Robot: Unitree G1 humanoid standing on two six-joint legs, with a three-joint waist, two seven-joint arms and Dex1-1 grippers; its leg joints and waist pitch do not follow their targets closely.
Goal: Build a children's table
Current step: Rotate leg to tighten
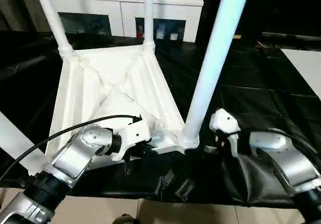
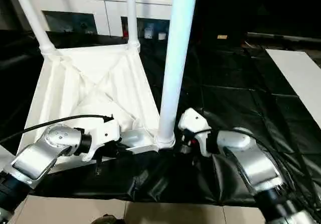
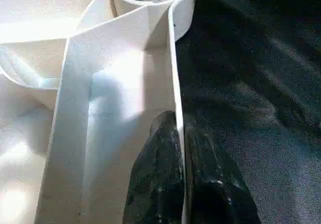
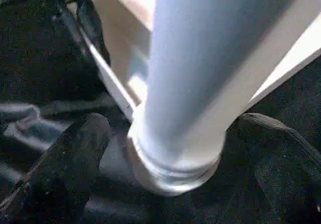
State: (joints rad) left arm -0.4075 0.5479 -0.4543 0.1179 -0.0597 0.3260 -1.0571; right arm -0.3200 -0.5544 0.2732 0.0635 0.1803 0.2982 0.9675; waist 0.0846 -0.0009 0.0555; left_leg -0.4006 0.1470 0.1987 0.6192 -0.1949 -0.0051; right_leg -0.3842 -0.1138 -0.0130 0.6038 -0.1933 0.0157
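Children's table [image 1: 118,96] lies upside down on the black-draped tabletop [image 1: 251,98], four legs standing in corner sockets. Left claw [image 3: 181,148] is pinched on the table's near edge wall [image 3: 173,83], one finger each side. Right claw [image 4: 170,148] is spread wide around the base of the near-right leg [image 1: 213,63], fingers [image 4: 75,153] apart from it.

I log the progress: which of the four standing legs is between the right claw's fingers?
The leg in the near-right socket; the right claw straddles its base. The two far legs stand untouched.
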